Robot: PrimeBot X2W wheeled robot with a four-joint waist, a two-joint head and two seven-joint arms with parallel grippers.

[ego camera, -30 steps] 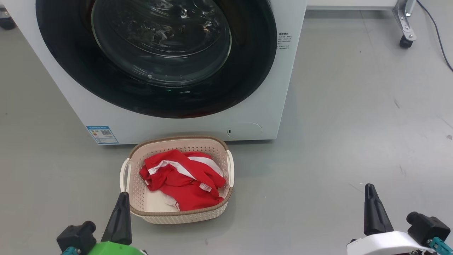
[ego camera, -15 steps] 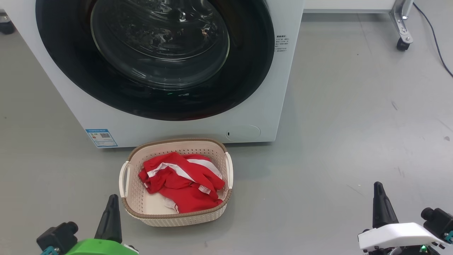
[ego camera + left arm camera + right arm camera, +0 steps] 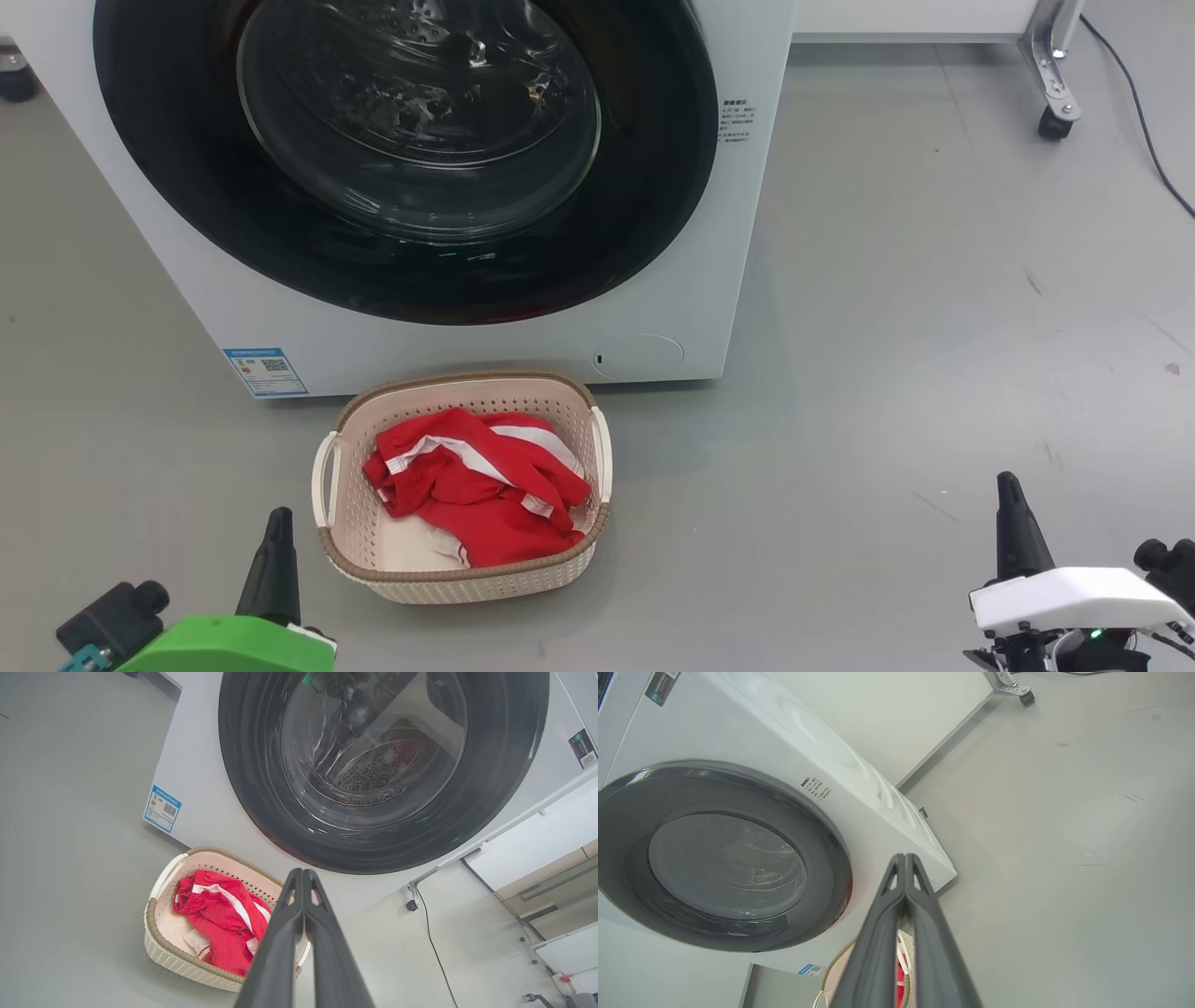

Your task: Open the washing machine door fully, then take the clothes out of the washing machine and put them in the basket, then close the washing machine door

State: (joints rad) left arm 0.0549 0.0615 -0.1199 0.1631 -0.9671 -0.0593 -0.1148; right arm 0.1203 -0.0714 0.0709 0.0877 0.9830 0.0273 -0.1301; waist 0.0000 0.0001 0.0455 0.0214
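Observation:
The washing machine door [image 3: 644, 215] with its glossy black rim lies flush against the white washing machine [image 3: 738, 271]; through the glass I see the steel drum [image 3: 373, 770]. The cream basket [image 3: 467, 574] stands on the floor just in front, and the red clothes [image 3: 476, 485] with white stripes lie inside it. My left gripper [image 3: 278, 516] is shut and empty, low at the basket's left. My right gripper [image 3: 1006, 481] is shut and empty, far right of the basket. In the wrist views the left gripper [image 3: 302, 872] and right gripper [image 3: 905, 857] both point toward the door [image 3: 738, 933].
Grey floor [image 3: 934, 327] lies all around. A wheeled metal leg [image 3: 1055, 84] and a black cable [image 3: 1144, 121] are at the back right. A blue label [image 3: 264, 371] and a round flap [image 3: 639, 355] sit low on the machine's front.
Both grippers have drifted outward in the head view. The whole picture has shifted slightly, so the camera moved; basket, clothes and door stay put.

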